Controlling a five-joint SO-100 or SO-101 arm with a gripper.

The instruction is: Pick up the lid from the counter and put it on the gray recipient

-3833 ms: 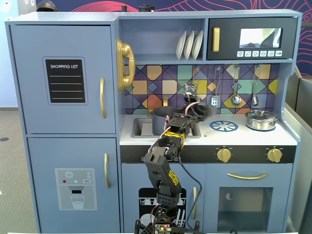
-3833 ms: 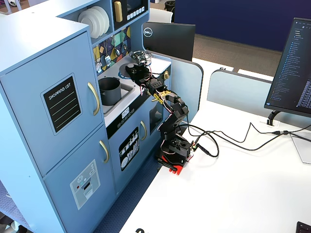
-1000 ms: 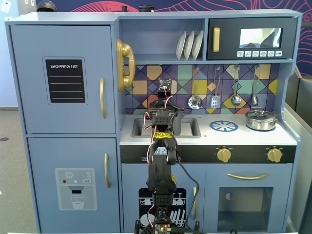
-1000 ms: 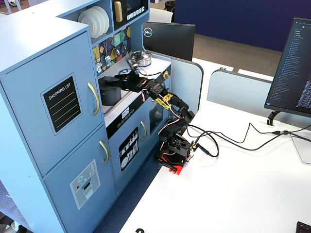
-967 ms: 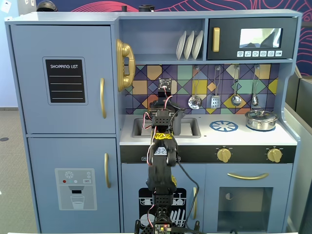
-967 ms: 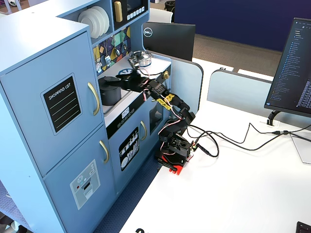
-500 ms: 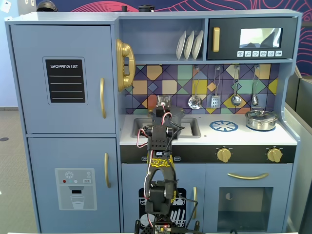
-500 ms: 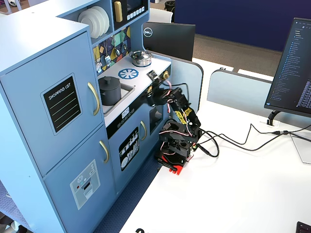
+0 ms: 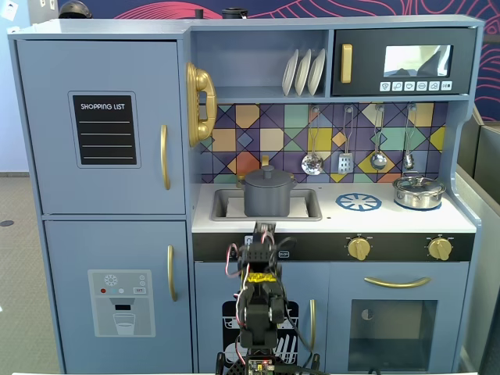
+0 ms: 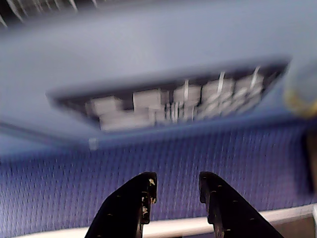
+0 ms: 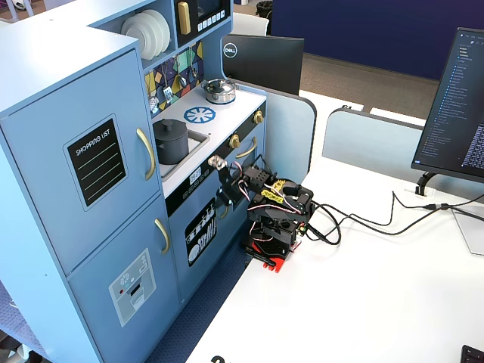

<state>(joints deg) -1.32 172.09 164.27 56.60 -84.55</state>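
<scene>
Looks finished, or very nearly. Finds the lid [image 9: 268, 173] not on the counter but sitting flat on top of the pot [image 9: 268, 199], straight above and just beyond the claw [image 10: 176, 186] in the head-on fixed view. Cannot tell from here whether seated true all round. Judged left to do: nothing but perhaps a check of the fit.

Claw: two black plastic fingers spread a little, with a clear gap and nothing between. Tucked low against the front of the toy kitchen, under the edge of the counter, well clear of both things.

Lid: matte dark gray, a flat round disc with a small knob in the middle, matching the pot in width. Pot: tall, matte, dark gray cylinder with small side handles, standing in the sink [image 9: 308, 212], a shallow rectangular basin. Up and to the right of the claw: a small shiny silver pot [image 9: 419, 191], low, with its own polished lid.

Wrist view too blurred for detail: smooth blue painted panel ahead of the claw, woven blue floor below.
</scene>
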